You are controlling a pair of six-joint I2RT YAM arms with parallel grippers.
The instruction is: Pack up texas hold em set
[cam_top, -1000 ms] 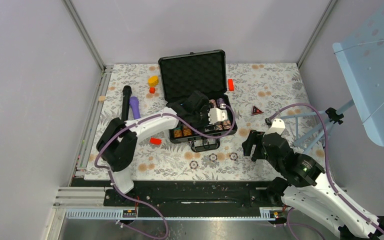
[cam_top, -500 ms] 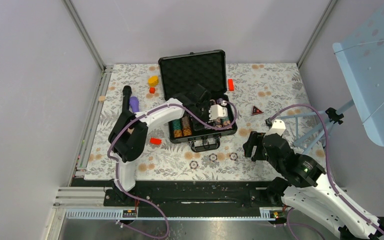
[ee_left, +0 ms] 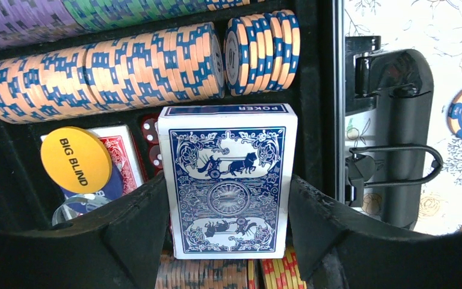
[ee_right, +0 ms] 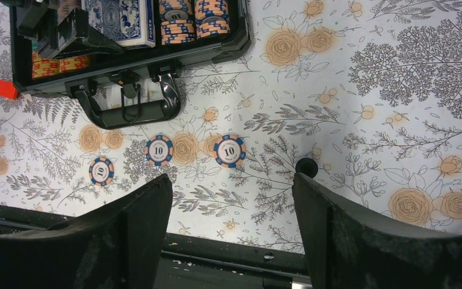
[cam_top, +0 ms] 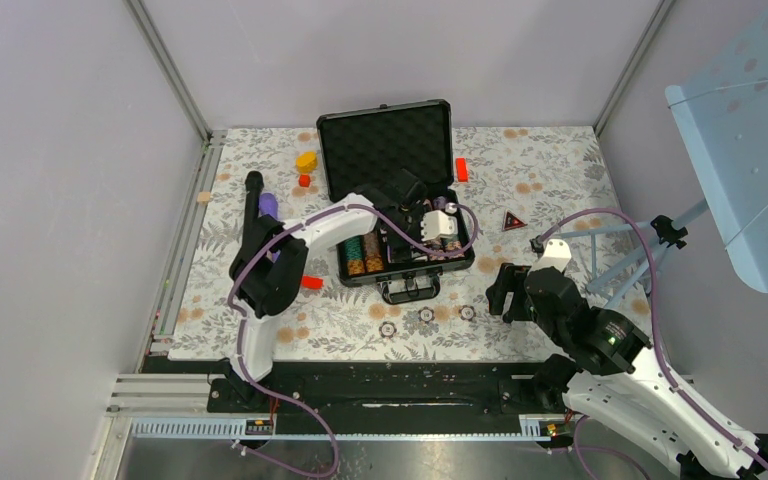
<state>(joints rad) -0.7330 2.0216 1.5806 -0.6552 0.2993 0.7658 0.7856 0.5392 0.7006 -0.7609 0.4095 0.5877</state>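
Note:
The black hard case lies open at the table's middle, its foam lid tipped back. Rows of striped chips fill its slots. My left gripper hangs over the case and is shut on a blue card deck, both fingers against its long sides. A red deck and a yellow "BIG BLIND" button lie beside it. My right gripper is open and empty above the mat near the front edge. Three loose chips lie in front of the case handle.
Red blocks and a yellow block lie around the case. A purple and a black cylinder lie to its left, and a dark triangle to its right. A blue perforated panel stands at the far right.
My left arm has come down a little over the case, uncovering more of the chip rows at its left. The right arm has not moved.

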